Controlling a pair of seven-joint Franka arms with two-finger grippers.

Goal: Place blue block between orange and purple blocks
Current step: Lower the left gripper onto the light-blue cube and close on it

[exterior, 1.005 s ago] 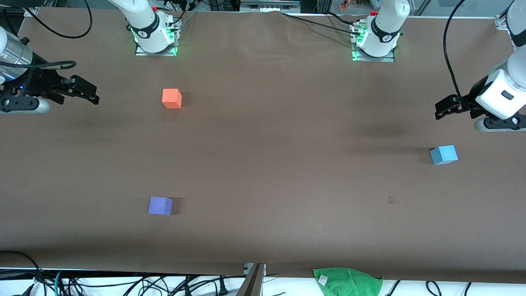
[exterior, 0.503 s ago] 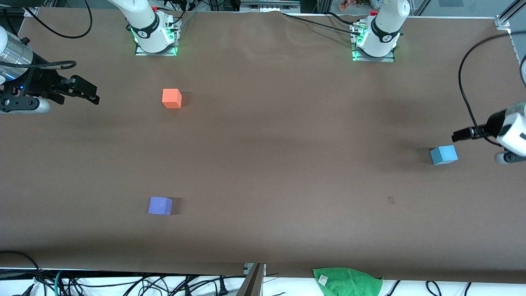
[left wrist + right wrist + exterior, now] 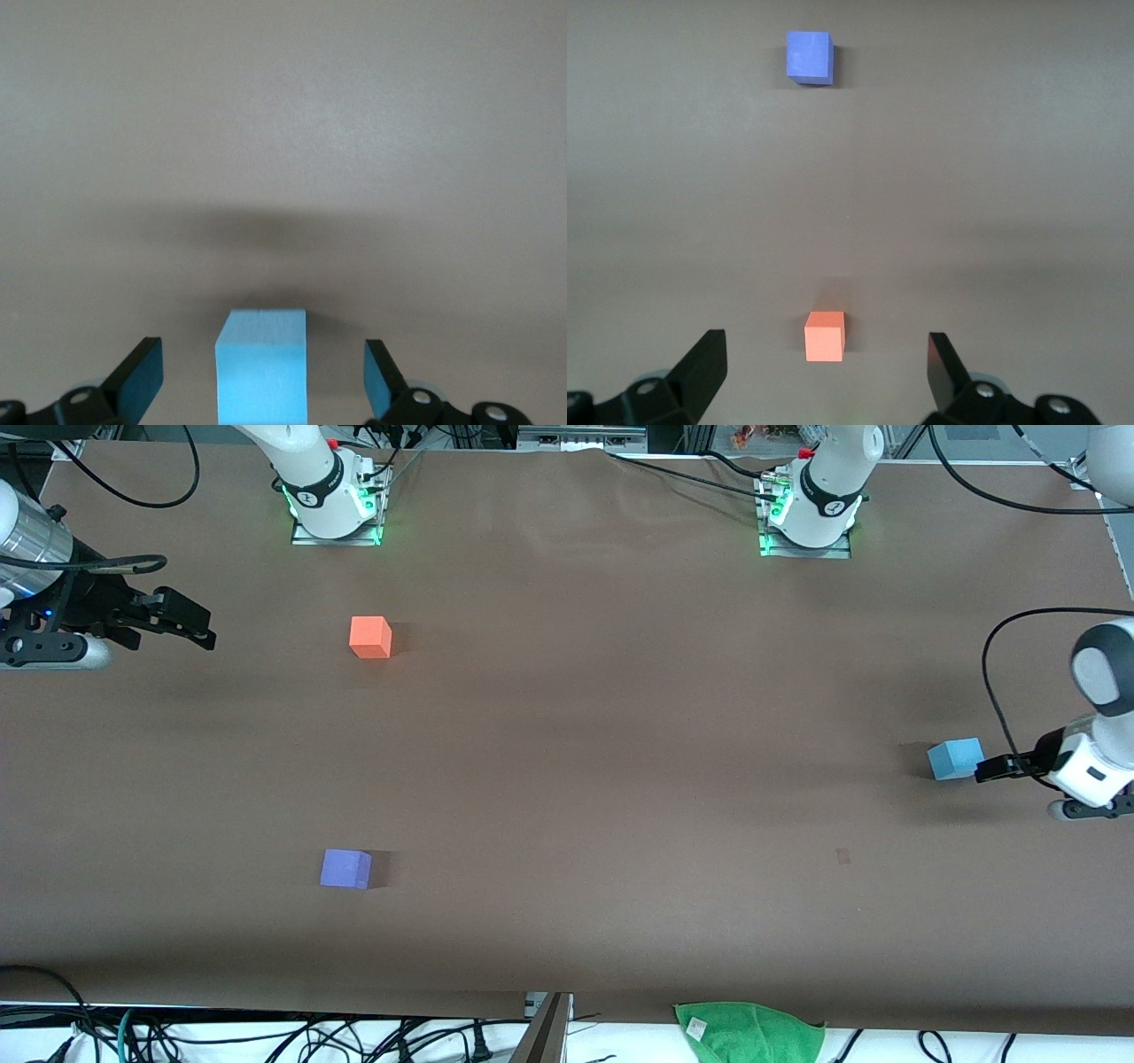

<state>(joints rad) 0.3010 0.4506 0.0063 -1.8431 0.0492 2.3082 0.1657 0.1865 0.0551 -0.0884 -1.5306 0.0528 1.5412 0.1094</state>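
Note:
The sky-blue block [image 3: 956,759] sits on the table near the left arm's end. My left gripper [image 3: 985,770] is above and to the side of it, open and not touching it. The orange block [image 3: 370,637] sits toward the right arm's end, near the bases. The purple block [image 3: 345,868] sits nearer the front camera than the orange one. My right gripper [image 3: 190,627] is open and empty, up at the right arm's end of the table. Its wrist view shows the orange block [image 3: 825,336] and the purple block [image 3: 809,57].
The brown table [image 3: 585,779] has a broad bare stretch between the blocks. A green cloth [image 3: 749,1030] hangs over the edge nearest the front camera. Cables lie along that edge. A small dark mark [image 3: 842,856] is on the table.
My left gripper has come down and moved nearer the front camera, toward the blue block. The right arm and all blocks have stayed still.

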